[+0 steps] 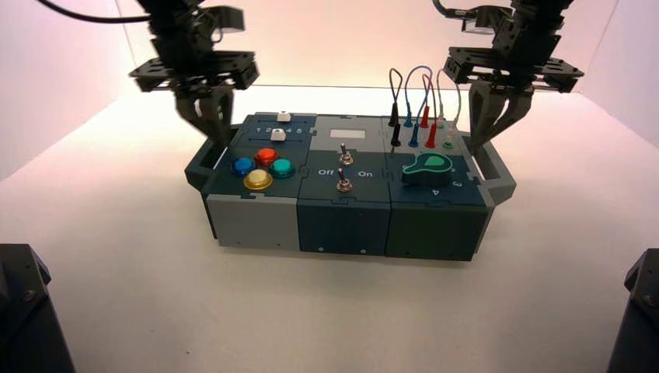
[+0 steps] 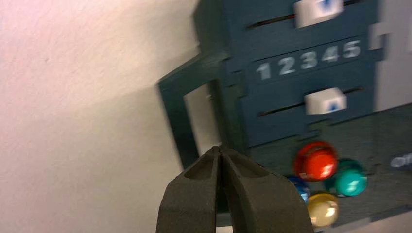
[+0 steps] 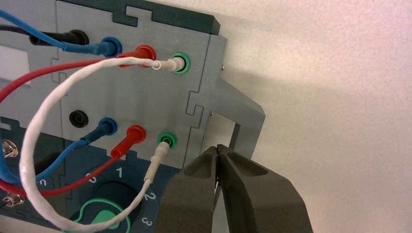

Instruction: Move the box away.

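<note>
With left hand (image 1: 225, 140) and right hand (image 1: 475, 146) pressed together at mid-frame box's (image 1: 344, 225) handles, moving remains.

Left wrist view: the box (image 2: 272, 111) runs off the edge; the left hand (image 2: 219, 150) covers part of the side handle (image 2: 172, 97) and part of the blue button (image 2: 299, 187). Sliders (image 2: 320, 10) blurred (digits legible regardless); the switch lettering (image 2: 402, 161) cut short at the frame edge. Right wrist view: green knob (image 3: 104, 216) cropped and crossed by the white wire (image 3: 36, 121); right hand (image 3: 218, 150) hides part of the other handle (image 3: 243, 116). High view: both arms (image 1: 183, 47) cut off at the top.
</note>
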